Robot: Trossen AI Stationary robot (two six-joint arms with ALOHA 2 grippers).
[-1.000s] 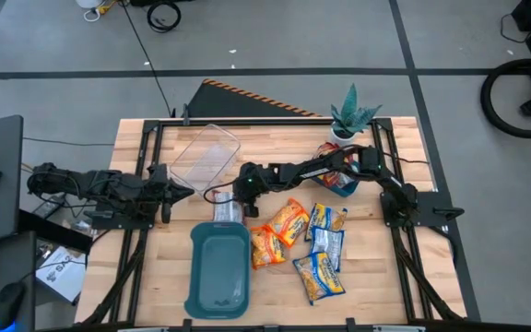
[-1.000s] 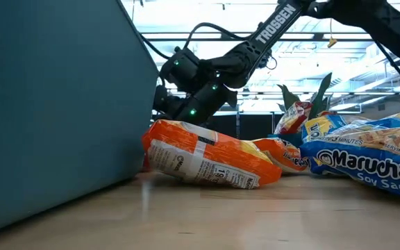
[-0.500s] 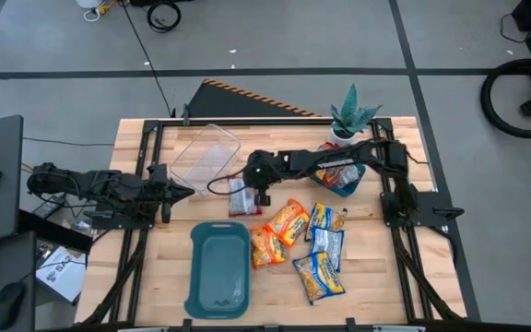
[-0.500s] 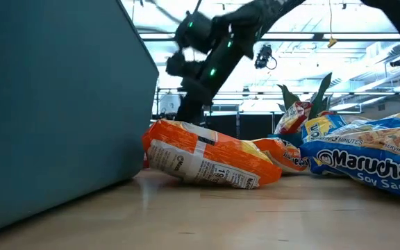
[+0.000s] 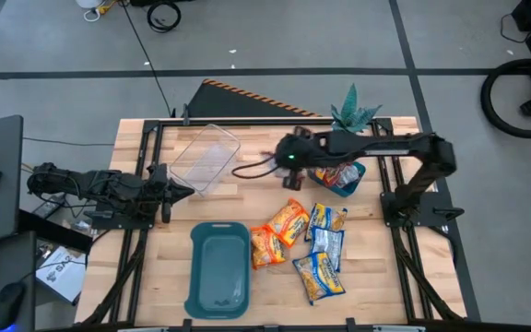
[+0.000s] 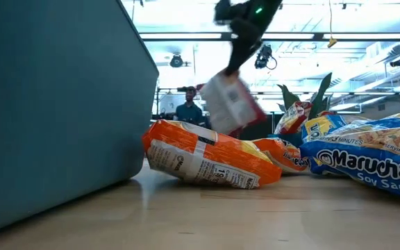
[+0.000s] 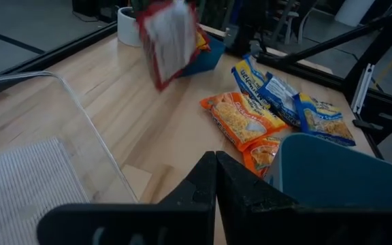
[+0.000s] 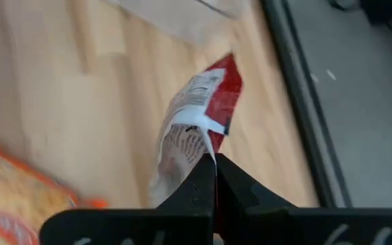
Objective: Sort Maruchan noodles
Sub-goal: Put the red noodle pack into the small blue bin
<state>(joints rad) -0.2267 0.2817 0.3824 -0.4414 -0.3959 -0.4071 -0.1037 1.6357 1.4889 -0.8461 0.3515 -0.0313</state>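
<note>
My right gripper (image 5: 290,166) is above the table's far middle, shut on a red and white noodle packet (image 6: 231,104), which also shows in the left wrist view (image 7: 169,37). Two orange packets (image 5: 289,221) (image 5: 267,247) and three blue-and-yellow packets (image 5: 325,249) lie flat on the table right of middle. More red packets lie in a small teal tray (image 5: 356,175) at the back right. My left gripper (image 5: 167,192) is shut and empty at the table's left, beside the clear tub (image 5: 206,152). My right gripper pinches one end of the red packet (image 8: 194,160) between its two shut fingers. The fingers come from above, slanting down. The packet hangs tilted below the fingers (image 6: 233,64), lifted clear of the table.
A large teal tray (image 5: 219,269) stands at the near middle-left and fills the low view's left side (image 6: 54,104). A potted plant (image 5: 350,115) stands at the far edge. A person shows far off in the room (image 6: 187,104). Bare wood lies between the tub and the packets.
My right gripper has risen and gone toward the table's right and far edges, away from the large teal tray, after closing on the red packet. The packet has been lifted off the table and now hangs in the air.
</note>
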